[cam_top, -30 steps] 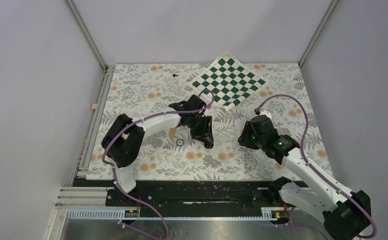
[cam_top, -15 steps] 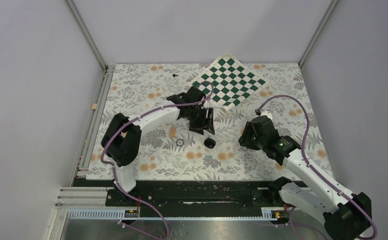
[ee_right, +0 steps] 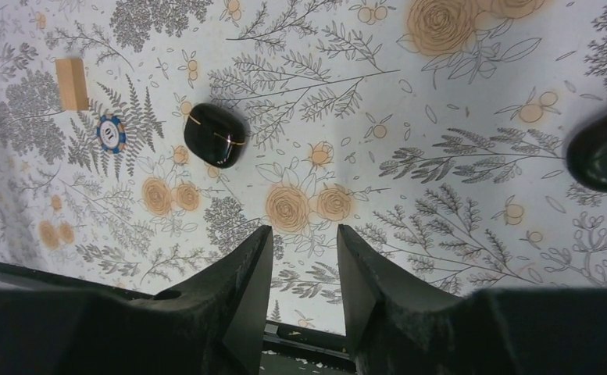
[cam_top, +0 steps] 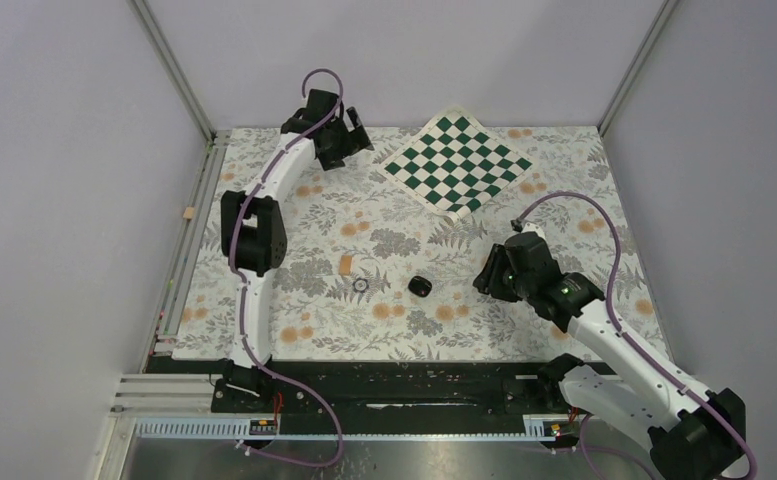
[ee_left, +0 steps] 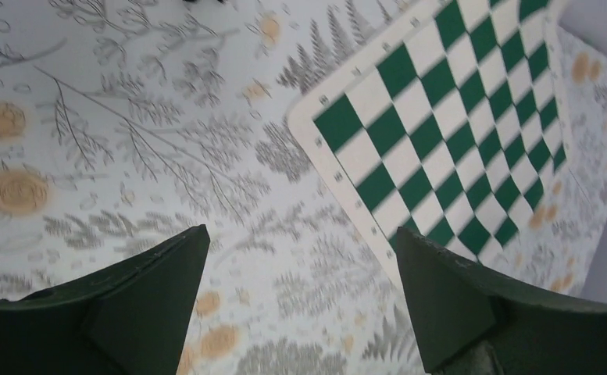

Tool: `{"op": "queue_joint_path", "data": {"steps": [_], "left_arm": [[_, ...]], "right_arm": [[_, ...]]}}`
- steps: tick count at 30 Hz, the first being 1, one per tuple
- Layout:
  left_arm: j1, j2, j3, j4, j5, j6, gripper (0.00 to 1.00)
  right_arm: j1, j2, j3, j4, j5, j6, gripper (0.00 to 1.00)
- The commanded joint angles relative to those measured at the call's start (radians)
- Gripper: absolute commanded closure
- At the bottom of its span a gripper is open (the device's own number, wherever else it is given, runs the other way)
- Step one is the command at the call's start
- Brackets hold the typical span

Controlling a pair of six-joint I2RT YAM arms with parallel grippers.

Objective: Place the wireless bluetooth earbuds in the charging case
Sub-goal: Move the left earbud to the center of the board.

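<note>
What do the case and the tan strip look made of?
Case: likely hard plastic, glossy black, with sharp highlights and a thin seam line. Tan strip: probably bare wood, with a matte, pale, even face; it could be cardboard.

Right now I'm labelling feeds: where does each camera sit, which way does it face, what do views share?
Top external: above, behind the bases, looking down on the table; left arm and right arm show.
Left wrist: on the left arm, facing down at the checkerboard; left gripper spread wide.
Right wrist: on the right arm, facing down at the charging case; right gripper at bottom.
Shared: checkerboard, top and left wrist; charging case, top and right wrist.
</note>
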Motion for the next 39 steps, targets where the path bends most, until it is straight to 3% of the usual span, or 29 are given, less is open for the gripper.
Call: {"op": "queue_joint_path", "data": {"steps": [1,7,11,15,22,26,32,39], "left_arm": [[0.034,0.146,0.141,0.048,-0.091,-0.084,0.11],[0.072,0.266,0.181,0.299,-0.066,-0.247,0.16],[0.077,0.339,0.212,0.37,-0.086,-0.375,0.19],[0.09,0.362,0.139,0.476,-0.081,-0.548,0.26],[0.101,0.37,0.013,0.622,-0.045,-0.857,0.31],[0.099,0.318,-0.135,0.706,-0.045,-1.035,0.31],[0.099,0.306,-0.224,0.678,-0.07,-1.26,0.37],[0.096,0.352,-0.127,0.563,-0.027,-1.388,0.47]], "right_arm": [[-0.005,0.009,0.007,0.012,-0.072,0.058,0.57],[-0.006,0.053,0.008,0.034,-0.114,0.093,0.57],[-0.006,0.103,0.038,0.034,-0.125,0.08,0.57],[-0.005,0.144,0.062,0.035,-0.131,0.065,0.57],[-0.005,0.2,0.09,0.04,-0.137,0.047,0.57],[-0.005,0.219,0.104,0.039,-0.139,0.038,0.57],[-0.005,0.228,0.113,0.04,-0.142,0.029,0.57],[-0.005,0.232,0.116,0.039,-0.144,0.025,0.57]]}}
